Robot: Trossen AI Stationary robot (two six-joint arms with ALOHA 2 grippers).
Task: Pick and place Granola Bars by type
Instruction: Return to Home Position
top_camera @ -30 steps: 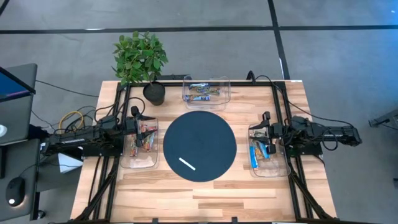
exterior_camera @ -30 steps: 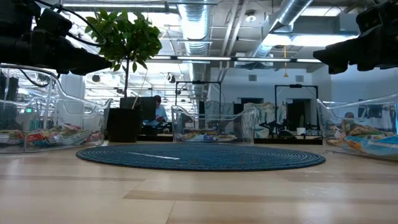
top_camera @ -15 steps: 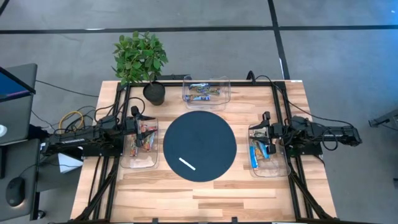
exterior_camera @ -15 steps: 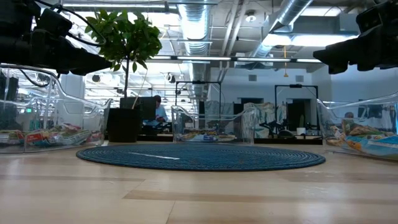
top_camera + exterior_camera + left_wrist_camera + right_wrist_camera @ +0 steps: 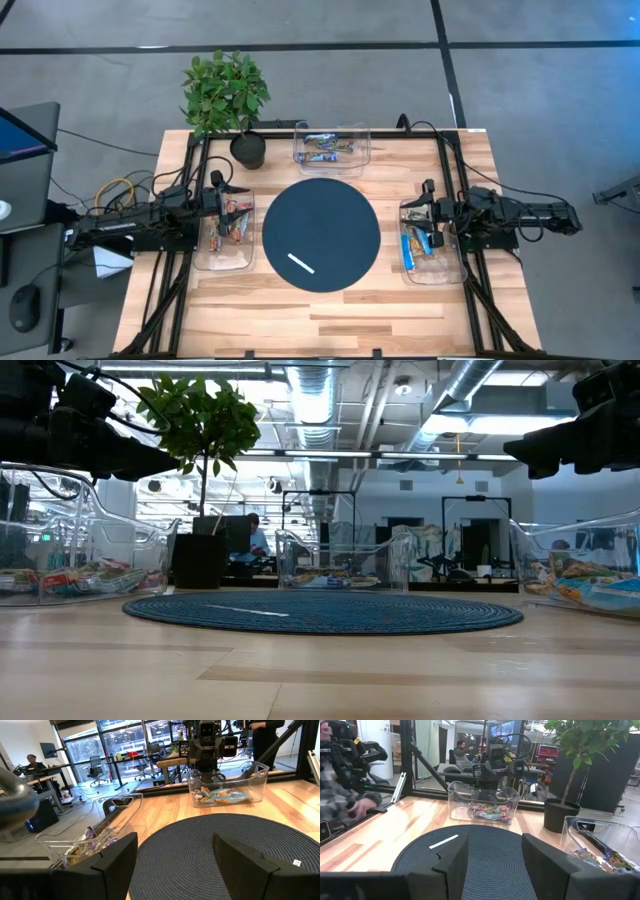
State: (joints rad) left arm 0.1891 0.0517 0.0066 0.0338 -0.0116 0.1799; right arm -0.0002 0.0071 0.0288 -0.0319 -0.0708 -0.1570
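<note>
The granola bars lie sorted in three clear bins. Multicoloured bars (image 5: 232,222) lie in the left bin (image 5: 226,258). Blue-and-white bars (image 5: 410,250) lie in the right bin (image 5: 438,274). Dark bars (image 5: 326,150) lie in the far bin (image 5: 362,132). My left gripper (image 5: 226,204) hovers over the left bin, open and empty; its fingers (image 5: 114,860) point across the mat. My right gripper (image 5: 427,214) hovers over the right bin, open and empty; its fingers (image 5: 546,857) also point across the mat.
A round dark woven mat (image 5: 320,235) lies at the table's middle with a thin white stick (image 5: 301,263) on its near left part. A potted plant (image 5: 228,98) stands at the far left corner. A person's hand (image 5: 362,805) shows beyond the table's near edge.
</note>
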